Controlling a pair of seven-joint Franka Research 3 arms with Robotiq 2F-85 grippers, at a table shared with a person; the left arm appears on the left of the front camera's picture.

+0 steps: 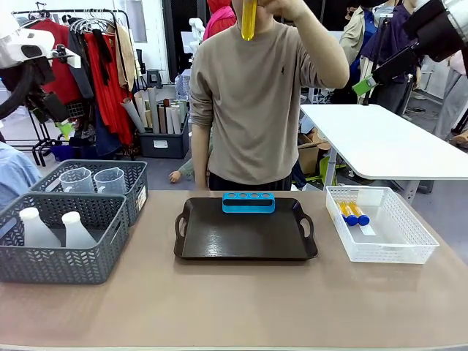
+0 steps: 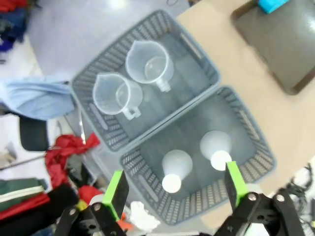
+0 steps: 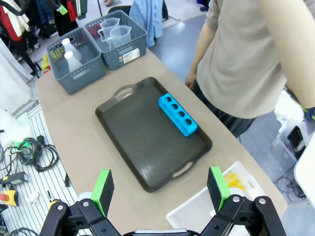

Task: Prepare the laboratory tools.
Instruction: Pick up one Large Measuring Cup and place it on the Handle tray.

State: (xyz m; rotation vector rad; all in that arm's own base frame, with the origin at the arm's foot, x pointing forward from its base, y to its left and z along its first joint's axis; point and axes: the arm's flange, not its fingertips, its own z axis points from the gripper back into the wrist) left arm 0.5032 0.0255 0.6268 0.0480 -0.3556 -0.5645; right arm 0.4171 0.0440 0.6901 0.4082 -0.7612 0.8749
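Front view: the left pincer (image 1: 64, 126) hangs high at the left, above two grey baskets (image 1: 58, 259). The near basket holds two white flasks (image 1: 35, 228) and the far one holds two clear beakers (image 1: 93, 180). The right pincer (image 1: 363, 86) is up at the far right. On the surface (image 1: 234, 307) a dark tray (image 1: 241, 238) carries a blue rack (image 1: 248, 202) with its holes empty. In the white basket (image 1: 387, 252) to the right, two amber tubes (image 1: 351, 213) lie flat side by side, long axes running away from the robot, blue caps at the near end. The person's hand (image 1: 278, 7) holds a third tube (image 1: 248, 20) upright.

Left wrist view: the fingers are spread wide with nothing between them. The flasks stand straight below, long axes along the line of sight, necks pointing up at the pincer (a straight descent would meet a neck first). The beakers stand beyond, mouths up, handles turned toward the flasks' basket.

Right wrist view: this pincer gapes just as wide and is empty, above the surface's near right part. The tubes sit at the lower right, partly hidden by a finger, so their lie is hard to read here. By my reading, the left arm is nearer the flasks and the right arm nearer the tubes.
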